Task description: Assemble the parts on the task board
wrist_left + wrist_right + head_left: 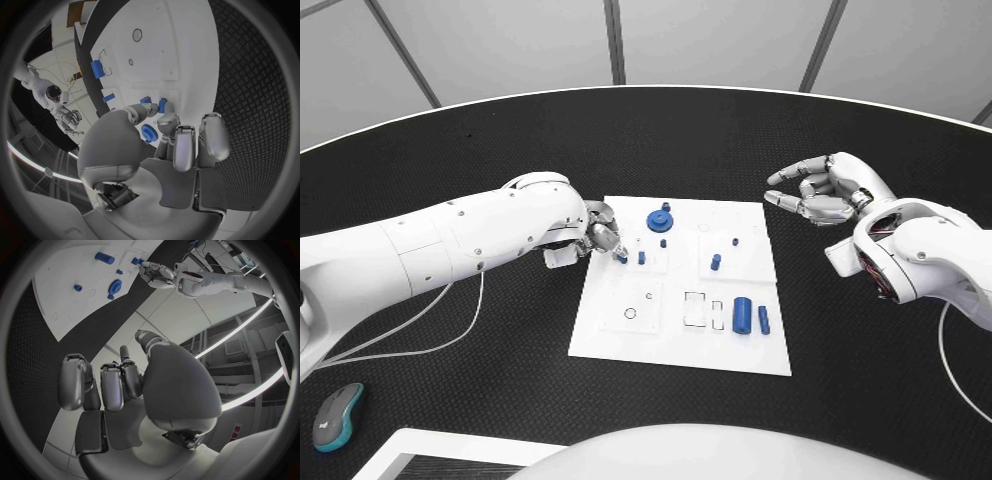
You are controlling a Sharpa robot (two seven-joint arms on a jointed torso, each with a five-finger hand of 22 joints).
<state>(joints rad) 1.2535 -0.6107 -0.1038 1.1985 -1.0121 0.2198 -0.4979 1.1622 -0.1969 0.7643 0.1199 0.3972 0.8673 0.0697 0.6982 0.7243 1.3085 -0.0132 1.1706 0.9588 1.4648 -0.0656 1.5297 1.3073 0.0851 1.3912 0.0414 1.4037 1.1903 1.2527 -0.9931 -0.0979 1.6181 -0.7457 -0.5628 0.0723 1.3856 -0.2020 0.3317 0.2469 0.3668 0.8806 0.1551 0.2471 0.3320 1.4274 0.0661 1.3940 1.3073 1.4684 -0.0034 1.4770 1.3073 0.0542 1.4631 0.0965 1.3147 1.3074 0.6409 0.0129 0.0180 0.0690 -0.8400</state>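
The white task board (682, 345) lies in the middle of the black table. A blue gear (659, 221) sits near its far edge, with small blue pegs (715, 262) around the middle and two blue cylinders (751, 316) toward the near right. My left hand (596, 235) hovers over the board's left edge, fingers closed on a small blue peg (640, 257) at the fingertips. In the left wrist view that peg (162, 105) shows at the fingertips (167, 120), and the gear (149, 133) shows under the palm. My right hand (826, 190) is off the board to the right, fingers curled, empty.
A grey and teal mouse-shaped object (336, 415) lies near the table's front left. Beside it is a white sheet (430, 455). A white cable (416, 345) trails under my left arm. The table's curved edge runs along the back.
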